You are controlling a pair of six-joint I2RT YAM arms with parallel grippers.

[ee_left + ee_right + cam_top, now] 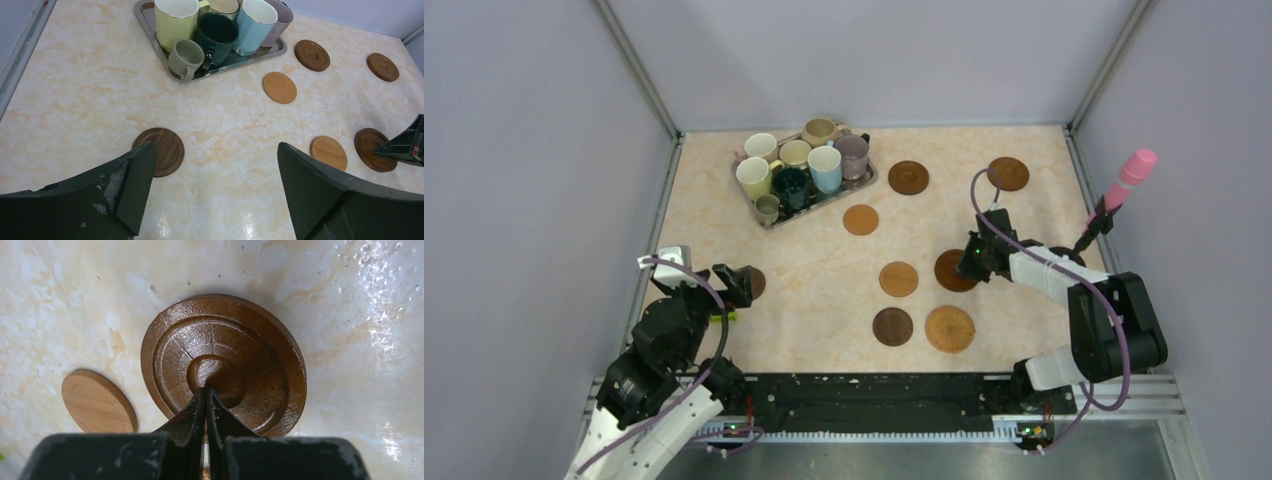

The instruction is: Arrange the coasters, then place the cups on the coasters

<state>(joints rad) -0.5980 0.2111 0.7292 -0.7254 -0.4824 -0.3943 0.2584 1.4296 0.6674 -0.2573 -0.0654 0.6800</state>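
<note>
Several cups (804,165) stand packed together on a silver tray (141,12) at the back left. Several coasters lie spread over the table, dark brown ones (908,177) (1008,173) (892,326) and tan ones (860,219) (898,278). My right gripper (206,390) is shut, its tips set down on the centre dimple of a dark brown coaster (260,360). My left gripper (215,145) is open and empty above bare table. A dark coaster (167,147) lies just by its left finger.
A black round base with a pink-tipped stick (1124,185) stands at the right wall. Grey walls close in the table on the left, back and right. A light patterned coaster (950,328) lies near the front. The black rail (864,395) runs along the near edge.
</note>
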